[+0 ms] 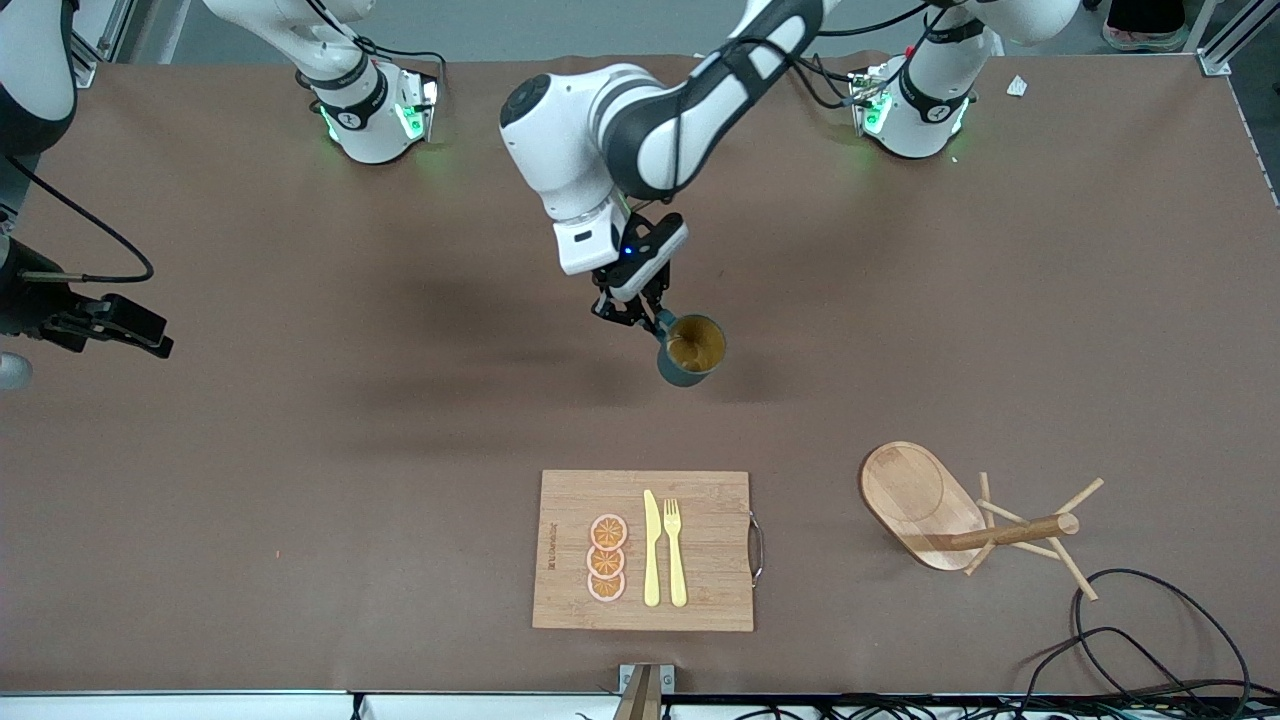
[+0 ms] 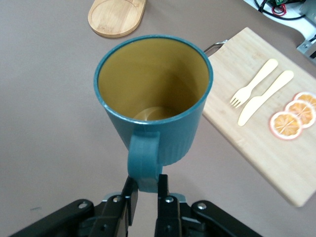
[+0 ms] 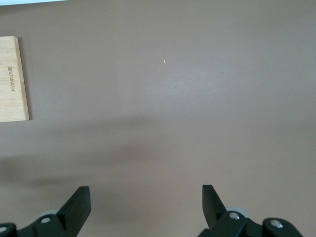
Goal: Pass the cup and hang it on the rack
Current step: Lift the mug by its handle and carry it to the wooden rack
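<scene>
I have the left gripper (image 1: 640,318) up in the air near the middle of the front frame, over bare counter (image 1: 300,450), its fingers (image 2: 130,200) pinched tight on the loop handle of the cup (image 1: 690,350). The cup hangs off the counter, its mouth tipped so the mustard-yellow inside faces the front camera; in the left wrist view the cup (image 2: 154,103) fills the centre of the frame, handle down between the two black fingers.

The rack (image 1: 950,515) sits in the lower right part of the front frame, toward the left arm's end of the counter. I see its oval base, the thick post (image 1: 1010,533) and the thin pegs splaying around it. In the left wrist view only the base (image 2: 117,17) shows, at the top of the frame.

A cutting board (image 1: 645,550) lies at lower centre of the front frame, just beside the rack, carrying three orange slices (image 1: 607,558), a pale knife (image 1: 651,550) and a fork (image 1: 675,550).

The right gripper (image 1: 120,330) waits at the left edge of the front frame, over bare counter. In the right wrist view its fingers (image 3: 79,203) stand wide apart with nothing between them.
</scene>
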Robot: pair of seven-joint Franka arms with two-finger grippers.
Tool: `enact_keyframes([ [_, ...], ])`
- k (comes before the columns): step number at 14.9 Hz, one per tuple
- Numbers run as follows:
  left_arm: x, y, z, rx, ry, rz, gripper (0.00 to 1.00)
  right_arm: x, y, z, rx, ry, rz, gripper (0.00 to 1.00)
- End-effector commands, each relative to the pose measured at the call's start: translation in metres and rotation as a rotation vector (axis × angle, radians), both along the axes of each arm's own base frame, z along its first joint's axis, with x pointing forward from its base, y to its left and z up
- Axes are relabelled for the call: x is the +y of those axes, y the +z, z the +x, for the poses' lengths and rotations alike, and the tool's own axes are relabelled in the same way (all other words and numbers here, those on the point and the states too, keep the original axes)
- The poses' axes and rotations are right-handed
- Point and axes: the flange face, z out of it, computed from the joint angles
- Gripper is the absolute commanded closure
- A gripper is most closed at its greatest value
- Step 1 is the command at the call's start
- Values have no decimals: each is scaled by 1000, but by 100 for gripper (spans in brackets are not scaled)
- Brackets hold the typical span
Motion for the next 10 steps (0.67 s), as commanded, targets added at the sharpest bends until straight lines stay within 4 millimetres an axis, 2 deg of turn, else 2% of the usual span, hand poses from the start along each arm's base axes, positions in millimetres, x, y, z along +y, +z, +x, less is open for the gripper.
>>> enact_keyframes([
  [1, 32, 56, 29, 32, 17, -122, 100, 1, 3, -9, -3, 12, -18, 0],
  [3, 54, 92, 49, 45, 39, -224, 100, 1, 2, -9, -2, 12, -18, 0],
  [6, 87, 126, 71, 94, 94, -344, 100, 2, 3, -9, -2, 14, -18, 0],
  [8, 101, 138, 80, 131, 132, -425, 100, 2, 3, -9, -3, 14, -18, 0],
  [10, 117, 141, 93, 148, 173, -458, 100, 2, 2, -9, -2, 14, -18, 0],
])
